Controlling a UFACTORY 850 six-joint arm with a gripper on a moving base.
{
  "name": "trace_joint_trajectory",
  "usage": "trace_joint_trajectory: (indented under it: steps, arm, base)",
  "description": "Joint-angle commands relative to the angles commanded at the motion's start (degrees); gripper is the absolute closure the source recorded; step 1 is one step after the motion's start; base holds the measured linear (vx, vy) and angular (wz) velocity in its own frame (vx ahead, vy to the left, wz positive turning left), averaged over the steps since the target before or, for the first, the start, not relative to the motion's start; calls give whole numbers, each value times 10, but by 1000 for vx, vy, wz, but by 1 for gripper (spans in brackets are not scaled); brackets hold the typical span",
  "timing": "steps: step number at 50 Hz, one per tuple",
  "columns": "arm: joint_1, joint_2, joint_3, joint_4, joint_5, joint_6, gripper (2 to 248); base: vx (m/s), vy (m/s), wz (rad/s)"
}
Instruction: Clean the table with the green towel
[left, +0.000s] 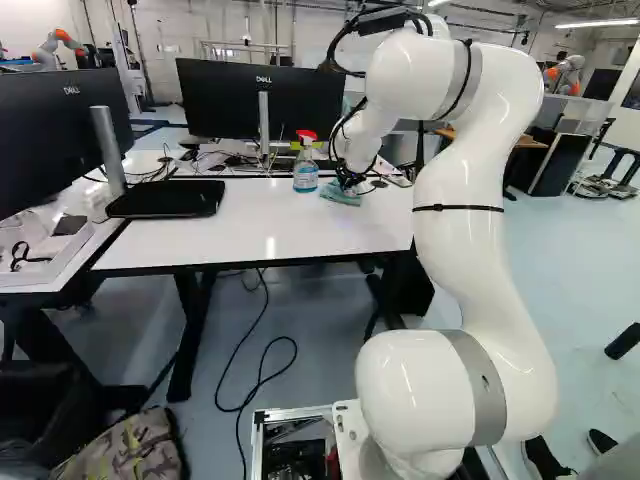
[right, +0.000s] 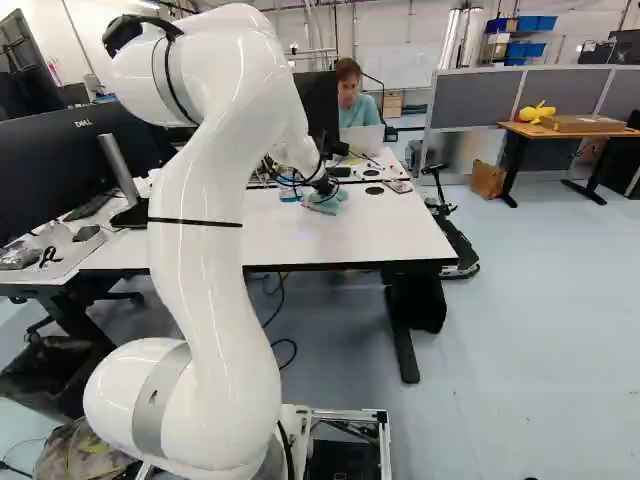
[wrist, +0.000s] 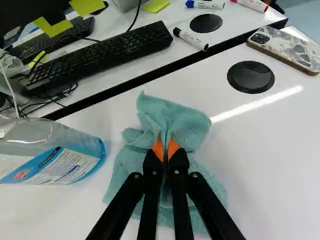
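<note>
The green towel (left: 343, 194) lies crumpled on the white table (left: 250, 225), towards its far edge, with my gripper (left: 350, 181) down on it. In the right base view the towel (right: 327, 200) shows below the wrist. Up close in the wrist view, my gripper (wrist: 166, 150) is shut on the towel (wrist: 175, 120), a pinched fold standing between the orange pads. The cloth spreads out around and beneath the fingers, and part of it is hidden under them.
A spray bottle (wrist: 52, 152) stands beside the towel. A phone (wrist: 287, 49), round black table inserts (wrist: 250, 77), a marker (wrist: 190, 39) and a keyboard (wrist: 100, 55) lie around. Monitors (left: 262, 98) stand behind. A person sits beyond the table. Another robot (left: 565, 75) stands far off.
</note>
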Motion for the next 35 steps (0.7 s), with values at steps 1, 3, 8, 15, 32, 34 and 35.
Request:
trace_joint_trajectory:
  steps: [1, 3, 8, 15, 32, 34, 35]
  arm:
    - [0, 0, 0, 0, -2, 0, 219]
    - [0, 0, 0, 0, -6, 0, 219]
    - [0, 0, 0, 1, -18, 0, 219]
    - [0, 0, 0, 4, -36, 0, 219]
    - [5, 6, 8, 5, -43, 0, 219]
    - [7, 9, 12, 5, -43, 0, 219]
    - [8, 10, 14, 5, -43, 0, 219]
  base:
    - [0, 0, 0]
    - [0, 0, 0]
    - [0, 0, 0]
    - [0, 0, 0]
    - [0, 0, 0]
    - [0, 0, 0]
    - [0, 0, 0]
